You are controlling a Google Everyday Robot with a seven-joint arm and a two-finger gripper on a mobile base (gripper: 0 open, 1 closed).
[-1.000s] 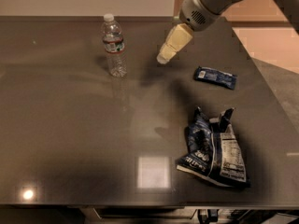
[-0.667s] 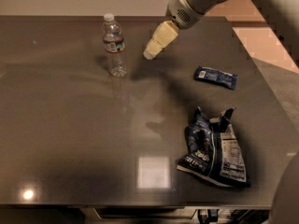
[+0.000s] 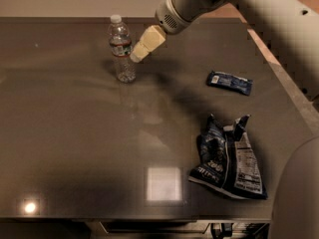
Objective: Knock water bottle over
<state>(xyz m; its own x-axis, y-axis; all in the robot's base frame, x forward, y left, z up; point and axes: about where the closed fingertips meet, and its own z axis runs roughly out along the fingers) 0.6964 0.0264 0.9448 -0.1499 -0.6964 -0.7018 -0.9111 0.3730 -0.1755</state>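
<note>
Hovering just right of the upright water bottle (image 3: 121,51) near the surface's (image 3: 75,148) far edge, the gripper (image 3: 135,57), fingers spread wide, looks poised to strike, needing a firm leftward push at label height.

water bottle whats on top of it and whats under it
A white cap tops the upright water bottle; beneath it is the dark table. The gripper hangs beside its label, not above the cap. The patch of table under its base is covered.
</note>
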